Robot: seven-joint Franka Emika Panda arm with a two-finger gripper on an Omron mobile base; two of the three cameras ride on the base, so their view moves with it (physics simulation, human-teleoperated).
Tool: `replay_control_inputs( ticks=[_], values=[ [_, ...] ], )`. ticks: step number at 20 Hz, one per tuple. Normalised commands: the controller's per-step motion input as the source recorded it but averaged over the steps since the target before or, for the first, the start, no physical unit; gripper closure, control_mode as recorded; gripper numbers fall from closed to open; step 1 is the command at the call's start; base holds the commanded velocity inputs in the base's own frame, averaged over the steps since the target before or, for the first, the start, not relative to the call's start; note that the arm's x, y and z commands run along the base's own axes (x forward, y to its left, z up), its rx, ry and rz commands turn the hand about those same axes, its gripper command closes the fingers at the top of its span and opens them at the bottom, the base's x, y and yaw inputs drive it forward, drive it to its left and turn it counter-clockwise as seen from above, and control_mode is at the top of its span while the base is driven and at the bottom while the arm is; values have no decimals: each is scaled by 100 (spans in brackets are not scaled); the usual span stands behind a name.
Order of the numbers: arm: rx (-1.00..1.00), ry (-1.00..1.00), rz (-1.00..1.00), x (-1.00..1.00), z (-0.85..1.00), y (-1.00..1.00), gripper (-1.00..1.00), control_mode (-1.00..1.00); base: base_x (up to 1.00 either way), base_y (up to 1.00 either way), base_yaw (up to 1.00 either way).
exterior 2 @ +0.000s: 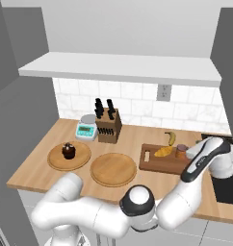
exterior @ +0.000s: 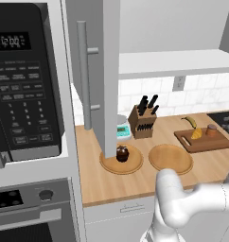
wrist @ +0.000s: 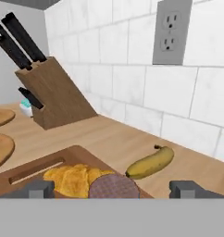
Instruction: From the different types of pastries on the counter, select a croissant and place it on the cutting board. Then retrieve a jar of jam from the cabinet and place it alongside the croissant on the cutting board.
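1. Kitchen setting: a light-brown wooden counter (exterior 2: 137, 139) runs under a white tiled wall, with a knife block (exterior 2: 108, 126) and a small scale (exterior 2: 86, 129) at the far side and two round wooden plates (exterior 2: 113, 169) toward the near edge.
2. Cutting board (exterior 2: 157, 163) location: right part of the counter. The croissant (exterior 2: 162, 152) lies on it, and the jar of jam (exterior 2: 181, 151) stands just to its right, close beside it or touching. A banana (exterior 2: 172, 138) lies on the counter just beyond the board.
3. Gripper (wrist: 111, 189) state: jaws spread wide, one fingertip on each side of the jar lid, holding nothing. It sits low to the right of the jar. Judgement: the jar looks released, so both placements appear done.
4. Handling, jar: judged rigid, smooth-sided and moderately heavy for its size. Grip across the cylindrical body below the lid, keep it upright, and expect slip on the smooth wall.
5. Handling, croissant: judged light, soft and easily crushed. Grip across the thick middle, not the tapered ends, with gentle pressure.
6. Other pastry: the chocolate cupcake (exterior: 122, 153) stays on the left plate; the open cabinet door (exterior: 95, 71) hangs above it.
7. Hidden or unclear:
   - In the hand view the jar body is cut off; the lid top alone shows.
   - In the right base view the forearm covers the board's right end.
   - Cabinet interior cannot be made out.
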Motion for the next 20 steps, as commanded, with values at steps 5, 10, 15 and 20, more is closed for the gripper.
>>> replay_control_inputs(
  ticks=[5, 10, 15, 20],
  values=[
    [12, -17, 16, -99, 2, -87, -100, -100, 0, 0, 0],
    [12, -21, 22, -100, 1, -83, -100, -100, 0, 0, 0],
    [13, -16, 17, -86, 2, -60, -100, -100, 0, 0, 0],
    [2, 0, 1, 0, 0, 0, -100, -100, 0, 0, 0]
  ],
)
